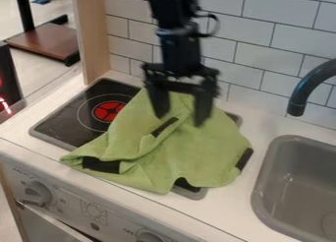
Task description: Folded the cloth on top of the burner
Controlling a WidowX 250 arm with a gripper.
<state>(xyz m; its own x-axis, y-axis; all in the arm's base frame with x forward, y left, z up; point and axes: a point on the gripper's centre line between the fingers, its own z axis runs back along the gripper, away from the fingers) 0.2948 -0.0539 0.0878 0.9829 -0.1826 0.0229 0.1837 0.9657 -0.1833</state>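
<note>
Green cloth (190, 152), centre of the frame, lying rumpled over the right-hand part of the black cooktop (69, 110); dark patches show at its edges and along a raised crease. The red-centred burner (109, 111), left of centre, is exposed beside the cloth. My gripper (181, 119) hangs from the top edge over the upper part of the cloth, its two fingers spread, with no fold pinched between them that I can make out. I cannot tell whether the tips touch the fabric.

I judge the fold to be unfinished: the cloth lies loose, with one corner trailing to the lower left, over the cooktop's front edge and onto the white counter (230, 219). Closing too high would catch nothing; closing too low would press the tips against the hard surface beneath. A pinch across several layers could drag the whole cloth instead of turning one edge over. A pull towards the lower left could carry the trailing corner over the counter's front, towards the knob (38, 193); one towards the right could drop an edge into the grey sink (267, 187). A shallow grip might slip, letting the soft fabric spring open.
</note>
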